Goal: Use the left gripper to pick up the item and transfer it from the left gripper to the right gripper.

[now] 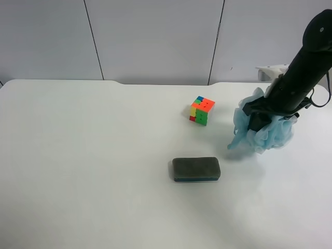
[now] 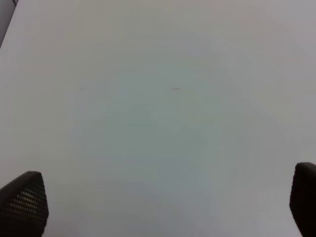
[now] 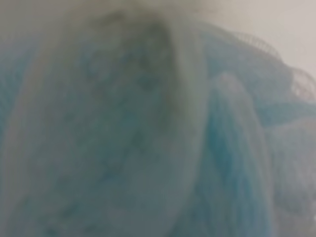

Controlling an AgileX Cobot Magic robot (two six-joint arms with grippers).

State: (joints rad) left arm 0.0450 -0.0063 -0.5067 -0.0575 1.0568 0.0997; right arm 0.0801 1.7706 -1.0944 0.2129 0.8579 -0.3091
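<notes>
The item (image 1: 275,136), a light-blue mesh loofah, lies toward the right side of the exterior high view, well apart from the puzzle cube (image 1: 202,110) and the dark eraser block (image 1: 196,169). The right tool (image 1: 258,122) is pushed down into the mesh, and blue netting fills the right wrist view at close range, out of focus. The jaw opening of the right tool cannot be determined, because the folds hide the jaw tips in both views. Whether the item rests on the tabletop (image 1: 93,171) or hangs just clear of it cannot be determined either. The left tool (image 2: 163,207) is spread wide and holds nothing. Only its two fingertips (image 2: 22,205) show, above bare tabletop, and the item does not appear in that view. Handling judgement: the item is probably very light, soft, highly compressible and not fragile. Take hold deep in the bunched core, not on the outer frills, which may slip or pull loose.
</notes>
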